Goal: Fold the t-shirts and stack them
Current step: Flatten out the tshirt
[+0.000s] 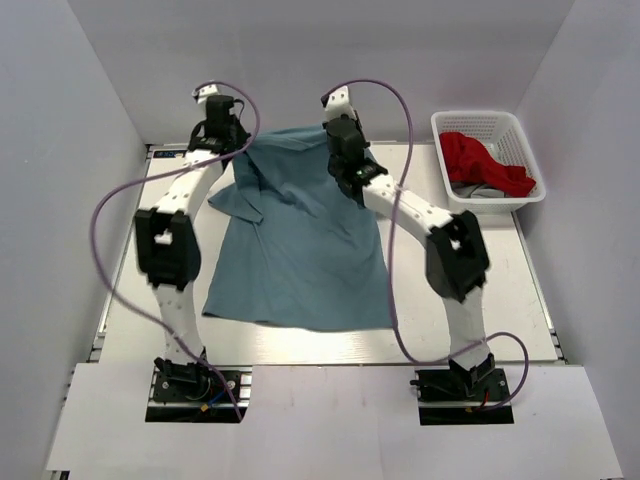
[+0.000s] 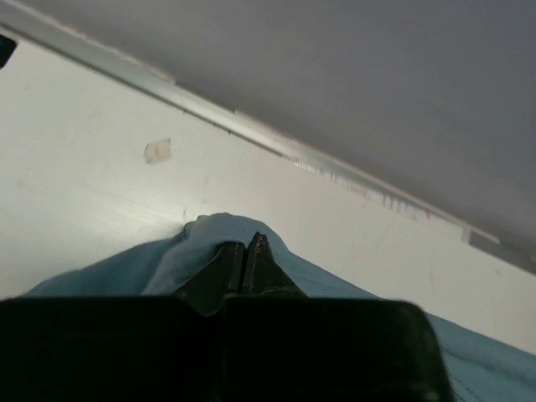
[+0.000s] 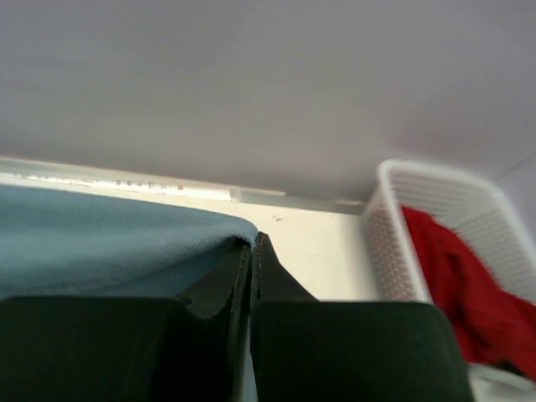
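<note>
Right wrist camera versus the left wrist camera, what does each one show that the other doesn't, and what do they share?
Only the right wrist view: the white plastic lattice basket holding a crumpled red cloth. Only the left wrist view: a small tan patch on the white table. Both: the dusty grey-blue cotton t-shirt pinched in that arm's own shut gripper, left gripper and right gripper, with the plain grey wall behind.

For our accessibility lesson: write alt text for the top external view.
A robot's left hand and right hand each pinch the far edge of a grey-blue t-shirt spread on a white table. A white basket holding red cloth stands at the far right.
</note>
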You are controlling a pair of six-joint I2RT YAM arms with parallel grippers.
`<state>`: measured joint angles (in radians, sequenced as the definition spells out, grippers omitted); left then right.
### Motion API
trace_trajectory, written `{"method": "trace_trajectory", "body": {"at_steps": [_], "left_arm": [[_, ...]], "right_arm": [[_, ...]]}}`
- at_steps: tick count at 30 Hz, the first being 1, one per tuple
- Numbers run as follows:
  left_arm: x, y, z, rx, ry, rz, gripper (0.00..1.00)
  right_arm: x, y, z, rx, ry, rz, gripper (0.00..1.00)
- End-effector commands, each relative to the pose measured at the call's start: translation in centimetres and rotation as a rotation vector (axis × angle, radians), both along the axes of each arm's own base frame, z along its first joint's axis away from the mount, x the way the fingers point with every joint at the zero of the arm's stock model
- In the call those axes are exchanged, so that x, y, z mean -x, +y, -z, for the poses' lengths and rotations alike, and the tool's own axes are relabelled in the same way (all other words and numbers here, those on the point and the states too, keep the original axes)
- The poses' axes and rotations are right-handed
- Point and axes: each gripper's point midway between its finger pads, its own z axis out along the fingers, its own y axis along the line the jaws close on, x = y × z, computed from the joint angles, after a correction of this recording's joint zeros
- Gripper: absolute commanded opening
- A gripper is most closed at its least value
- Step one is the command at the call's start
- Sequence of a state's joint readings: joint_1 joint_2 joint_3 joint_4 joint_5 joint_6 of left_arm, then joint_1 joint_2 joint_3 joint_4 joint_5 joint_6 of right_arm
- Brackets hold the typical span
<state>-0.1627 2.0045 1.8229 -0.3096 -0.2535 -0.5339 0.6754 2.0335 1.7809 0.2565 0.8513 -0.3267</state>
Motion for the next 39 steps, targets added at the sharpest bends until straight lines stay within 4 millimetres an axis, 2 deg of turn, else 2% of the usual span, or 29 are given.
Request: {"method": "trace_trajectory", "body": {"at_steps": [1, 2, 3, 4, 5, 6, 7, 9, 10, 11, 12, 13, 14, 15, 16, 17, 18, 19, 20, 21, 22, 23, 24, 25, 26, 27, 29, 34, 39], "left_arm": [[-5.7, 1.6, -0.4, -0.048, -0.099, -0.092, 0.00], [-7.5, 1.3, -2.8, -0.035, -0.164, -0.094, 0.07], [-8.6, 1.2, -1.9, -0.048, -0.164, -0.089, 0.26], [-10.4, 1.2, 0.9, -0.063, -0.167, -0.095, 0.52], [-11.4, 1.1, -0.9, -0.074, -0.227, -0.090, 0.99], [-12.0, 0.4, -1.1, -0.060, -0.247, -0.058, 1.00], [-12.2, 0.2, -1.3, -0.064, -0.256, -0.043, 1.00], [-11.8, -0.3, -2.5, -0.052, -0.277, -0.015, 1.00], [-11.2, -0.4, -0.8, -0.053, -0.239, 0.001, 1.00], [-9.8, -0.4, -4.0, -0.045, -0.271, 0.010, 1.00], [-8.9, -0.5, -4.4, -0.042, -0.265, 0.022, 1.00], [-7.6, -0.3, -2.4, -0.062, -0.196, 0.029, 1.00], [-6.4, -1.0, -2.6, -0.065, -0.169, 0.044, 1.00], [-4.6, -0.7, -4.9, -0.072, -0.172, 0.047, 1.00], [-3.0, -1.4, -2.8, -0.073, -0.096, 0.085, 1.00], [-1.1, -2.2, -1.4, -0.044, -0.021, 0.134, 1.00], [0.9, -2.6, -3.3, 0.002, -0.033, 0.148, 1.00], [3.1, -2.6, 0.7, 0.013, 0.064, 0.164, 1.00], [4.5, -3.6, 1.1, 0.040, 0.072, 0.198, 1.00], [5.8, -4.2, 1.8, 0.057, 0.085, 0.220, 1.00], [8.0, -4.2, 5.1, 0.073, 0.155, 0.225, 1.00], [9.5, -4.9, 4.1, 0.086, 0.135, 0.258, 1.00], [10.4, -5.4, 4.7, 0.095, 0.138, 0.267, 1.00], [12.3, -5.2, 7.6, 0.104, 0.201, 0.267, 1.00], [13.2, -5.4, 8.5, 0.106, 0.224, 0.260, 1.00], [14.7, -5.1, 10.6, 0.101, 0.279, 0.256, 1.00], [16.1, -4.7, 12.2, 0.086, 0.331, 0.227, 1.00], [20.2, -3.6, 16.9, 0.079, 0.472, 0.166, 1.00], [24.3, -2.5, 19.8, 0.092, 0.556, 0.123, 1.00]], "right_arm": [[-5.7, -1.1, 1.3, -0.158, 0.002, -0.020, 0.00], [-6.7, -0.8, 2.0, -0.160, 0.010, -0.050, 0.00], [-7.8, -1.4, 2.7, -0.172, 0.014, -0.045, 0.00], [-9.6, -1.3, 2.5, -0.185, -0.004, -0.075, 0.14], [-10.9, -1.4, 4.4, -0.199, -0.004, -0.067, 0.28], [-12.5, -3.2, 5.0, -0.229, -0.015, -0.030, 0.48], [-13.3, -3.2, 4.5, -0.255, -0.025, -0.048, 0.90], [-13.6, -4.8, 4.8, -0.311, 0.020, -0.045, 0.90], [-12.8, -3.2, 6.7, -0.306, 0.103, -0.141, 0.90], [-11.1, -3.7, 4.5, -0.340, 0.103, -0.165, 0.90], [-10.2, -3.4, 4.5, -0.343, 0.123, -0.192, 0.90], [-8.2, -2.5, 8.7, -0.326, 0.245, -0.249, 0.90], [-6.3, -2.6, 4.2, -0.365, 0.200, -0.278, 0.90], [-4.7, -2.3, 5.5, -0.390, 0.277, -0.292, 0.90], [-3.7, -2.5, 5.8, -0.428, 0.310, -0.290, 0.90], [-1.1, -2.4, 5.8, -0.462, 0.365, -0.338, 0.90], [0.6, -2.2, 6.9, -0.502, 0.432, -0.334, 0.90], [2.5, -2.3, 7.7, -0.515, 0.472, -0.350, 0.90], [5.0, -2.0, 8.8, -0.535, 0.532, -0.390, 0.90], [6.4, -1.6, 7.8, -0.552, 0.535, -0.435, 0.90], [8.3, -1.5, 10.2, -0.563, 0.603, -0.441, 0.90], [9.6, -0.8, 10.7, -0.580, 0.630, -0.477, 0.90], [12.6, -0.9, 12.6, -0.600, 0.698, -0.499, 0.90], [13.5, -0.8, 13.1, -0.607, 0.717, -0.513, 0.90], [14.8, -0.2, 13.8, -0.630, 0.748, -0.521, 0.90], [17.2, -0.7, 15.9, -0.637, 0.806, -0.510, 0.90], [18.7, -0.5, 16.3, -0.665, 0.828, -0.516, 0.90], [23.8, -1.9, 21.0, -0.675, 0.946, -0.475, 0.90], [25.6, -3.6, 23.4, -0.717, 0.975, -0.376, 0.90]]}}
